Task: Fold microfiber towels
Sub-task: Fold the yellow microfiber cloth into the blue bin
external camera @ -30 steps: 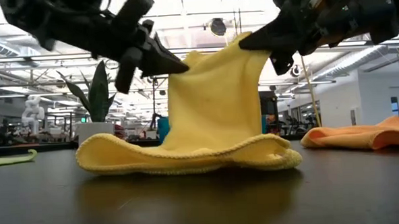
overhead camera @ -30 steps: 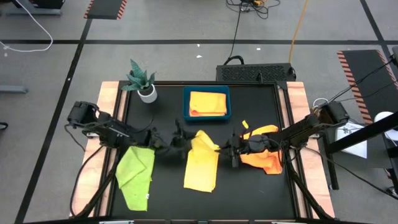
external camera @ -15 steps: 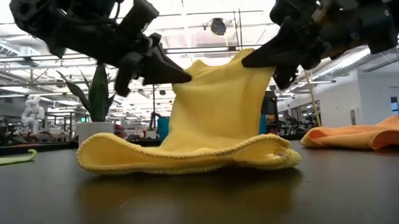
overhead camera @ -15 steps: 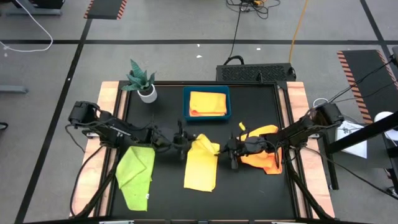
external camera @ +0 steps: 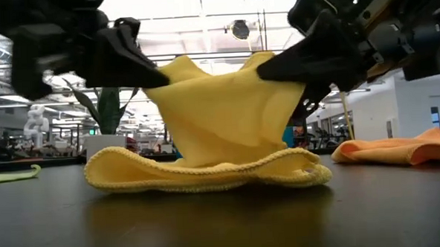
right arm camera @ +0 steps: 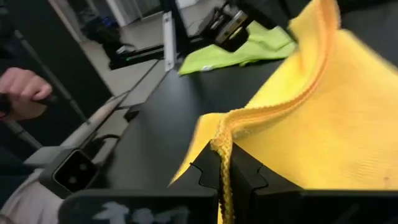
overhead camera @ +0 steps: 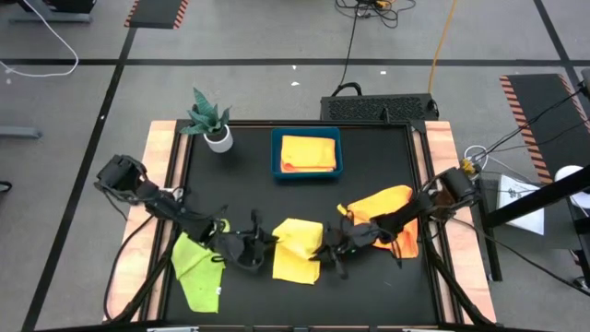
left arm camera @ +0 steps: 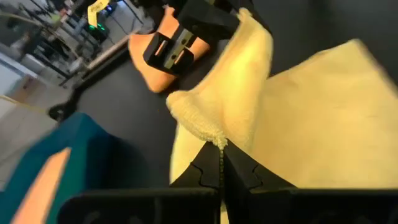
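The yellow towel [overhead camera: 297, 250] lies at the middle of the black table [overhead camera: 369, 290], near its front edge. Its two raised corners are pinched by the left gripper [overhead camera: 261, 243] and the right gripper [overhead camera: 329, 249], each clamped on an edge. A green towel [overhead camera: 195, 267] lies to its left and an orange towel [overhead camera: 392, 214] to its right.

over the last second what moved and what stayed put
Both grippers, left and right, stayed shut on the yellow towel and carried its far edge toward the near side, folding it shorter. The green towel, orange towel, blue tray and plant stayed put.
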